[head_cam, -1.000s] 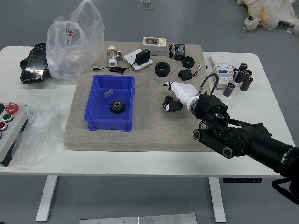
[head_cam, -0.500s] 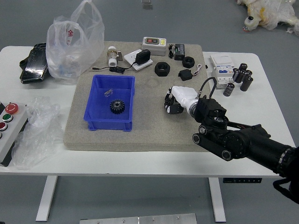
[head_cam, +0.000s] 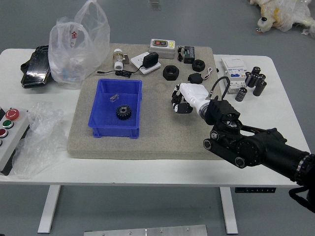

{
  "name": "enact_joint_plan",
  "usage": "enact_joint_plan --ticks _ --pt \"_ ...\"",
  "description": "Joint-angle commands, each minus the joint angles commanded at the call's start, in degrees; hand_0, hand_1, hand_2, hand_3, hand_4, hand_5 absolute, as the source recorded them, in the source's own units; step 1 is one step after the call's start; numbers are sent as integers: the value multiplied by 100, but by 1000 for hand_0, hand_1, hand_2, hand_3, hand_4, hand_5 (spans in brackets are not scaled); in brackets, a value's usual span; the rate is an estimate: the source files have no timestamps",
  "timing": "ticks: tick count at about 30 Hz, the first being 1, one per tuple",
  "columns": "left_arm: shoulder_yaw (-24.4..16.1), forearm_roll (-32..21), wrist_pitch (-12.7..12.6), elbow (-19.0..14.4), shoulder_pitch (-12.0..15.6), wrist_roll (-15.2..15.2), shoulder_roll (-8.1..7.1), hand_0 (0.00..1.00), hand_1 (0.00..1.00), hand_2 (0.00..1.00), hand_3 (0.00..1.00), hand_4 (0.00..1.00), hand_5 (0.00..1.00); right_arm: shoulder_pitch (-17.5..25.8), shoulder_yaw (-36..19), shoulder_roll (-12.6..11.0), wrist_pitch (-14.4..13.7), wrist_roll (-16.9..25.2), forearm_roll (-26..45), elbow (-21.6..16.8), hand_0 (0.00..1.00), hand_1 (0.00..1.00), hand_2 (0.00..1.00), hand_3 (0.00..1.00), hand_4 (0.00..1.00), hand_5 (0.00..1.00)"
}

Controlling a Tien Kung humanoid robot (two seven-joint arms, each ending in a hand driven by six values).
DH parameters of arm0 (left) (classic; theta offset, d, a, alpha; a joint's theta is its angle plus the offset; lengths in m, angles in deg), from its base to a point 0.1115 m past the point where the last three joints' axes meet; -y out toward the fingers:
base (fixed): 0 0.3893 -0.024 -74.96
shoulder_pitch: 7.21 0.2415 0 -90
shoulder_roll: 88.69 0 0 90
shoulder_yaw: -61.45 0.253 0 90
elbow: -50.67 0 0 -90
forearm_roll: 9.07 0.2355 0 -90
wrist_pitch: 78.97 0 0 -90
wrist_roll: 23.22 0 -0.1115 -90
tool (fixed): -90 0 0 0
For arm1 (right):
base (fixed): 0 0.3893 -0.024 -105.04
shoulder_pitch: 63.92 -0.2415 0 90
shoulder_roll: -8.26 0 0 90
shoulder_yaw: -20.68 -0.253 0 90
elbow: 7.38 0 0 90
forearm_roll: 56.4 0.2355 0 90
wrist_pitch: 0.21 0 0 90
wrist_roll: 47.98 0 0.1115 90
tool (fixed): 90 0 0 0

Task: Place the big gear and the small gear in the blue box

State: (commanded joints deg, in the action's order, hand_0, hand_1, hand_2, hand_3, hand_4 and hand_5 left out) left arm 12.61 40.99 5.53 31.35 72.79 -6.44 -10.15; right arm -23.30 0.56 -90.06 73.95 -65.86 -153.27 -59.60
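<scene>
The blue box stands on the left half of the grey mat, and the big black gear lies inside it. To the right of the box, my right hand is over the mat with its fingers curled together around the small gear, which they now almost wholly cover. A gap of bare mat separates this hand from the box. My left arm is out of view.
A thin clear piece also lies in the box. Behind are black rings, a charger, a meter and a white box. Plastic bags and a button panel are at left.
The right hand's fingers have closed around the small gear, which showed between them a second ago. Since half a second ago the hand has risen slightly and shifted a little left.
</scene>
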Motion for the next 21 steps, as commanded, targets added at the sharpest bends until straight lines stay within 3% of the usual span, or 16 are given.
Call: enact_joint_plan --ticks 4,5,10,11,16,17,21 --pt "-3 6 2 -1 -7 2 -1 650 524 558 705 671 345 -166 26 80 9 9 -251 -356 330 471 335 424 210 2" --pt "-6 9 3 -2 -8 5 -1 650 524 558 705 671 345 -207 45 108 10 17 -283 -424 254 432 475 510 317 2" --pt "-10 11 3 -7 -13 16 -1 650 524 558 705 671 345 -471 318 329 -26 103 -372 -691 254 432 475 510 317 2" --pt "-9 11 4 -7 -16 15 -4 650 523 558 705 671 345 -505 378 377 -31 110 -375 -707 214 417 549 565 315 2" --pt "-15 19 5 -11 -20 25 -13 650 523 558 705 671 345 -578 621 567 -54 135 -373 -760 214 417 549 565 315 2" --pt "-18 23 6 -13 -19 29 -14 650 524 558 705 671 346 -574 656 596 -50 136 -378 -765 202 426 624 620 266 2" --pt "-30 41 9 -16 -15 44 -17 650 524 558 705 671 346 -559 805 703 6 123 -403 -755 202 426 624 620 266 2"
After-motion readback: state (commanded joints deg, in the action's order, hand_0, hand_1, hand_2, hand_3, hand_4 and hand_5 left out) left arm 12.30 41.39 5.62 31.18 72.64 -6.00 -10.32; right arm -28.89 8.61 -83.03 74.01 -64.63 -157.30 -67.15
